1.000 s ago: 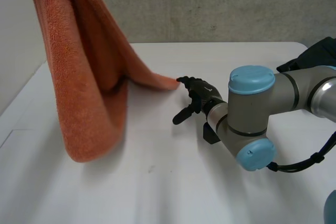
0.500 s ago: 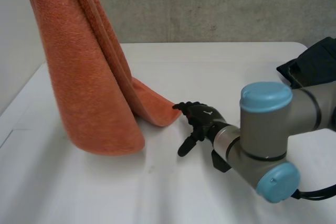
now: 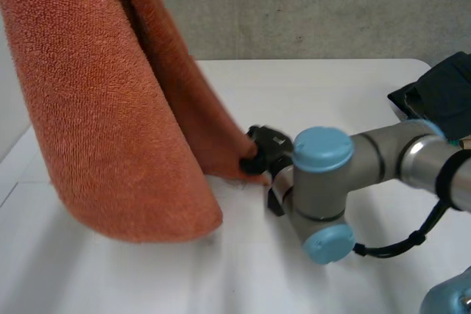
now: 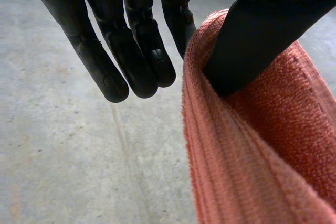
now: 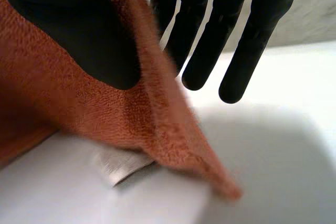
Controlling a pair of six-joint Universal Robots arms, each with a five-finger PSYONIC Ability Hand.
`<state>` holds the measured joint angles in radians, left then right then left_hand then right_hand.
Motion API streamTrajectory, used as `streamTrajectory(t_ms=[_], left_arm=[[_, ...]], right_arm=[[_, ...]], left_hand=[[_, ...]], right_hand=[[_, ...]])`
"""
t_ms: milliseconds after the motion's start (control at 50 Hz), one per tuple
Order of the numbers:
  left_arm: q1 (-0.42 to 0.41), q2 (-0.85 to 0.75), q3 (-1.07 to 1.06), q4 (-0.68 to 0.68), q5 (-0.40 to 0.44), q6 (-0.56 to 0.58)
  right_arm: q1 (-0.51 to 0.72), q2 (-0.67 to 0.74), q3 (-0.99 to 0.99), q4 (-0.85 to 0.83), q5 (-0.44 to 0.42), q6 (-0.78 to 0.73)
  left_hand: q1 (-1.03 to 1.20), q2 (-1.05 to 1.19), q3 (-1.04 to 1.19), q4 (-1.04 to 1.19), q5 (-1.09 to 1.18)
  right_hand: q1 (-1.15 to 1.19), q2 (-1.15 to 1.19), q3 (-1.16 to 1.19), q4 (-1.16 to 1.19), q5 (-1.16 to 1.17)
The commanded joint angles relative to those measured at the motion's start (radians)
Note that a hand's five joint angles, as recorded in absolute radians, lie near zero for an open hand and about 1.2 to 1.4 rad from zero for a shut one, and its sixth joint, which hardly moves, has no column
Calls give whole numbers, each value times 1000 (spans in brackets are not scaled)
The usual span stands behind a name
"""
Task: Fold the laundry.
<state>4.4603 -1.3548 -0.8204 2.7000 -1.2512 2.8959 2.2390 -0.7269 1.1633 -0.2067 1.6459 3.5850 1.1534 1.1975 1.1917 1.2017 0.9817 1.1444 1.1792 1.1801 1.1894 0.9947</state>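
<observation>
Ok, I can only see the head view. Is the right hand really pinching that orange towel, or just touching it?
Observer: Pinching. Its wrist view shows the right hand with its thumb on one side of the towel near a corner, and straight fingers behind it.
Operator: And what's holding the top up?
Observer: The left hand. The towel's edge is pinched between its thumb and fingers, high above the table.

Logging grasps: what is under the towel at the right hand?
A white label pokes out beneath the towel's edge, above the white table. The right hand's thumb presses on top; whatever backs it behind the cloth is covered.
</observation>
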Motion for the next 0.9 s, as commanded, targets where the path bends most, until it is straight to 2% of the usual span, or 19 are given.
streamTrajectory(t_ms=[20,60,120,140,200,220,320,380,440,500,580,660,720,760,820,840,900], left_arm=[[118,-3,-54,1,-5,9],[181,-7,-80,1,1,19],[247,-21,-114,1,12,25],[293,-38,-138,3,24,28],[349,-66,-173,4,48,29],[376,-87,-199,6,61,31],[425,-179,-269,20,69,46],[429,-271,-287,26,49,58],[422,-378,-273,24,13,75],[406,-467,-244,23,-14,92],[341,-622,-148,26,-40,126],[301,-760,27,67,-51,134],[290,-846,197,176,-63,103],[284,-888,313,281,-86,44],[280,-888,392,397,-119,-33],[275,-883,417,472,-135,-97],[261,-870,420,566,-149,-179]], right_arm=[[-209,-300,131,-57,37,-181],[-305,-433,163,-75,-10,-333],[-380,-535,164,-69,-105,-503],[-413,-569,159,-31,-189,-599],[-444,-611,128,58,-283,-695],[-459,-632,96,138,-307,-734],[-502,-661,-5,371,-339,-796],[-524,-642,-54,455,-376,-839],[-516,-599,-98,461,-400,-877],[-501,-557,-135,463,-391,-904],[-466,-450,-204,448,-353,-924],[-427,-316,-322,351,-276,-917],[-401,-227,-433,209,-187,-908],[-391,-188,-505,71,-125,-893],[-387,-177,-536,-80,-75,-856],[-384,-183,-531,-179,-52,-820],[-377,-204,-513,-304,-43,-764]], left_hand=[[243,199,205,195,240],[243,199,205,195,240],[243,199,205,195,240],[243,199,205,195,240],[243,199,205,195,240],[243,199,205,195,240],[243,199,205,195,240],[243,199,205,195,240],[243,199,205,195,240],[243,199,205,195,240],[243,199,205,195,240],[243,199,205,195,240],[243,199,205,195,240],[243,199,205,195,240],[243,199,205,195,240],[243,199,205,195,240],[243,199,205,195,240]], right_hand=[[252,217,216,207,227],[252,217,216,207,227],[252,217,216,207,227],[252,217,216,207,227],[252,217,216,207,227],[252,217,216,207,227],[252,217,216,207,227],[252,217,216,207,227],[252,217,216,207,227],[252,217,216,207,227],[252,217,216,207,227],[252,217,216,207,227],[252,217,216,207,227],[252,217,216,207,227],[252,217,216,207,227],[252,217,216,207,227],[252,217,216,207,227]])
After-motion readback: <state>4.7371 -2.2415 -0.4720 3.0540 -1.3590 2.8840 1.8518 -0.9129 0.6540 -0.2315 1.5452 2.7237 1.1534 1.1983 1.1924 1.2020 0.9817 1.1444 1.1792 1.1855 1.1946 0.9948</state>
